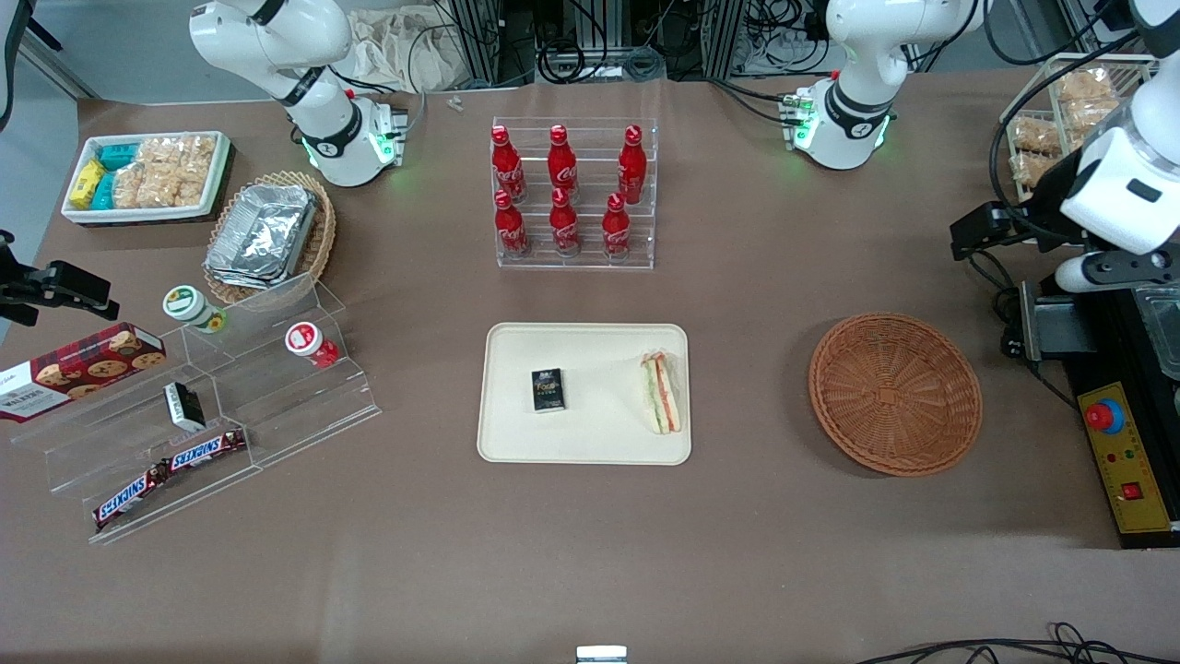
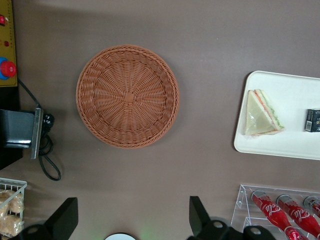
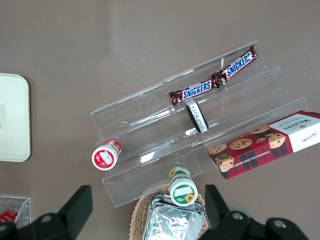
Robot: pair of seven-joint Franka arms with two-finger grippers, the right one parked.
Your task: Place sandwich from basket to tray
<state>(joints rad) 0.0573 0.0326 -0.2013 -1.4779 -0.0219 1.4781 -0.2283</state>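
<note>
A triangular sandwich [image 1: 662, 395] lies on a cream tray [image 1: 516, 443], at the edge nearest the round wicker basket [image 1: 894, 394]. The basket holds nothing, so the task looks finished. The working arm's gripper [image 2: 132, 220] hangs high above the table beside the basket, its two black fingers [image 2: 64, 217] spread wide apart, holding nothing.

Little can go wrong now. The main risk is the sandwich's position: it sits close to the tray's low rim, so any bump to the tray could slide it off. Its clear wrap is probably slippery, though that is hard to judge from here.

The sandwich is a soft wedge of pale bread with orange and green filling layers. The basket is shallow, orange-brown, tightly woven in rings around a small square centre. The tray is smooth, matte and rectangular with rounded corners. A small dark box [image 1: 548, 389] also rests on it, well apart from the sandwich.
</note>
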